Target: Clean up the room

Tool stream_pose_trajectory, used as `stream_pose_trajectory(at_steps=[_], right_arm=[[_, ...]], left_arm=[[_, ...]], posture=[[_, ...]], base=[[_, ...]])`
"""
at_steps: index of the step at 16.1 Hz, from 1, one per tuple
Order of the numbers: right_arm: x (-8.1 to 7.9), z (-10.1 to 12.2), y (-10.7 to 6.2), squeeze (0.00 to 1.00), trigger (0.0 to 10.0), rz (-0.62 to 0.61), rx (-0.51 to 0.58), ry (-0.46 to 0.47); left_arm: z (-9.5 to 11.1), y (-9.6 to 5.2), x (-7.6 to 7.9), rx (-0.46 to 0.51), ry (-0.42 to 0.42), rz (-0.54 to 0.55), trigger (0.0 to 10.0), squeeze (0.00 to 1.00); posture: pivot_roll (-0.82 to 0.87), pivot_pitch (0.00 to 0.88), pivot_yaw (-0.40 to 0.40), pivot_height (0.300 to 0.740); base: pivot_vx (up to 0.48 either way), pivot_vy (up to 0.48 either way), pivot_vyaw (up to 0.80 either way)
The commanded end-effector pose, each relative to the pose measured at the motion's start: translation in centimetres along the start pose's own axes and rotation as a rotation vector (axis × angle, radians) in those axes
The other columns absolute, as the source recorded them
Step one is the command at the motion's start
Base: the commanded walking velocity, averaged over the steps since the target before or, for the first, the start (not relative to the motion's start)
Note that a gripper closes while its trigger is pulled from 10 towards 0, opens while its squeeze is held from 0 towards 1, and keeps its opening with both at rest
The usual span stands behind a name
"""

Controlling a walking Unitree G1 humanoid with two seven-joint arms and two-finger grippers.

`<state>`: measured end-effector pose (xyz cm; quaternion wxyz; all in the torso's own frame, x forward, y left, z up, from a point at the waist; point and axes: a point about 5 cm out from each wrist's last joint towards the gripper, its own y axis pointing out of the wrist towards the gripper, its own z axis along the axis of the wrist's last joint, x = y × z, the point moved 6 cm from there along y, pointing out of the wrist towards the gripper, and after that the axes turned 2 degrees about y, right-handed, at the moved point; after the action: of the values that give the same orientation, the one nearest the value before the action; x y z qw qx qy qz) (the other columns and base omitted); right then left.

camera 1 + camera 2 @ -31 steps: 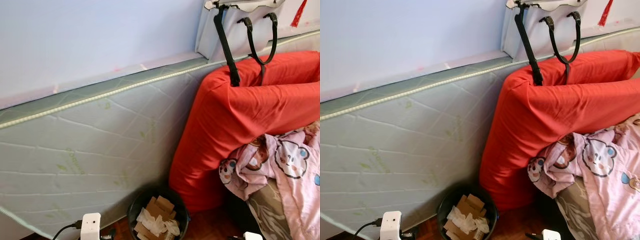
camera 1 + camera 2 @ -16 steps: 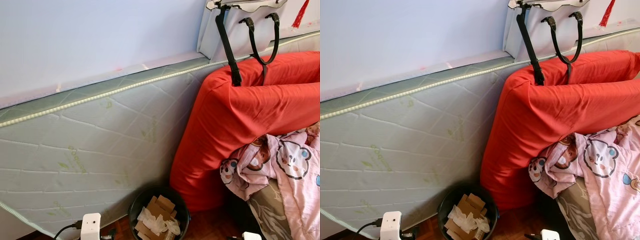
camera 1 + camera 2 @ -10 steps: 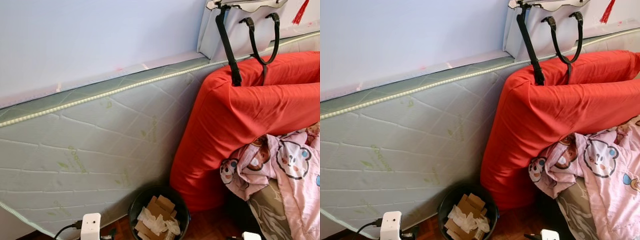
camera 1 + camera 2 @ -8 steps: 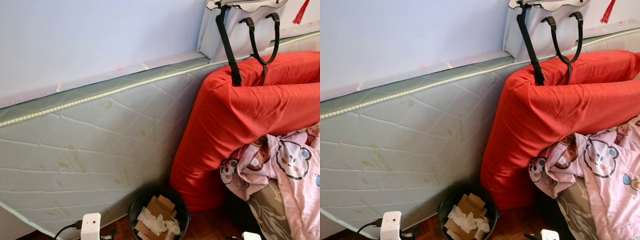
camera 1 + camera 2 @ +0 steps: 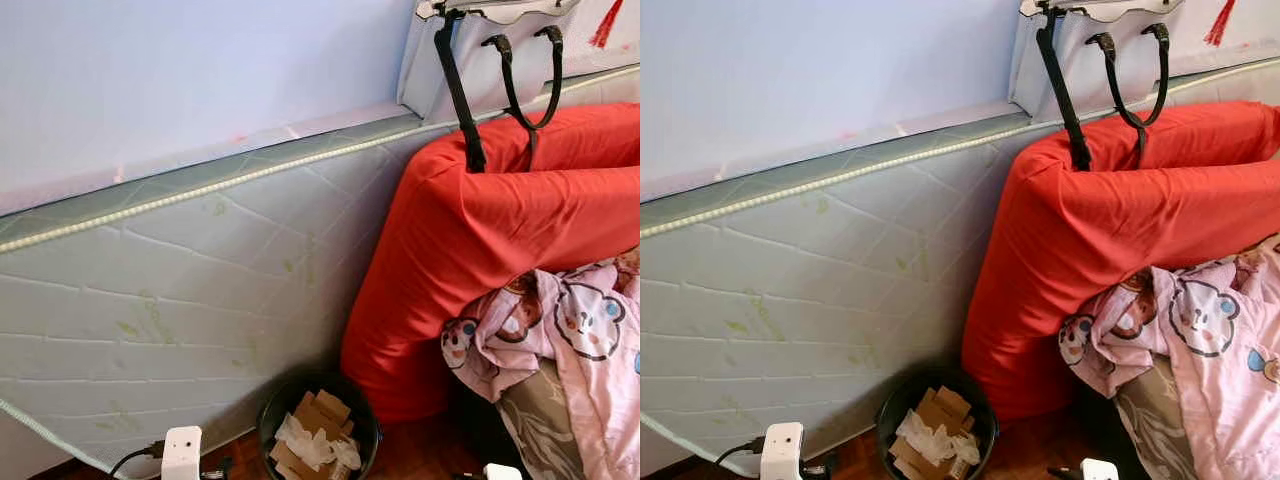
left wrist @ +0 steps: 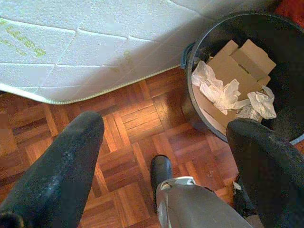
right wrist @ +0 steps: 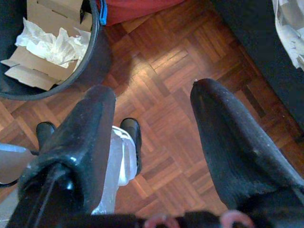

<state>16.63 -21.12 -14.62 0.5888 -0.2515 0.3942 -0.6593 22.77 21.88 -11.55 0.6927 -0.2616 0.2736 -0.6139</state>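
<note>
Black plastic waste bin (image 5: 318,425), holding cardboard scraps (image 5: 322,410) and crumpled tissue (image 5: 300,440), stands at lower centre on the parquet floor (image 6: 133,142), between the upright mattress (image 5: 180,300) and red bedding (image 5: 480,250). Left end effector (image 6: 166,156) and right end effector (image 7: 152,142) hang above the floor, fingers spread, holding nothing.

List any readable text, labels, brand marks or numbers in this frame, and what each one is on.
Green print on the mattress: several repeated marks, too faint and blurred to read.
Same green print in the left wrist view: letter-like, not legible.
Pink blanket: cartoon bear faces, no words.
Bin contents: no print visible.
</note>
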Motion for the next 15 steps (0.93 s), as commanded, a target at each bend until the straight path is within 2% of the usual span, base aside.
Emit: stream_pose_trajectory(at_steps=[1, 15], right_arm=[[0.32, -0.13, -0.11, 0.00, 10.0, -0.005, -0.002, 0.002], [0.37, -0.09, -0.12, 0.00, 10.0, -0.002, -0.002, 0.000]], left_arm=[[-0.67, -0.13, -0.09, -0.026, 0.006, 0.000, 10.0, 0.00], [-0.59, -0.11, 0.07, -0.022, 0.010, -0.008, 10.0, 0.00]], posture=[[-0.02, 0.000, -0.036, 0.738], [-0.02, 0.000, -0.039, 0.738]], base=[[0.000, 0.000, 0.00], [0.000, 0.000, 0.00]])
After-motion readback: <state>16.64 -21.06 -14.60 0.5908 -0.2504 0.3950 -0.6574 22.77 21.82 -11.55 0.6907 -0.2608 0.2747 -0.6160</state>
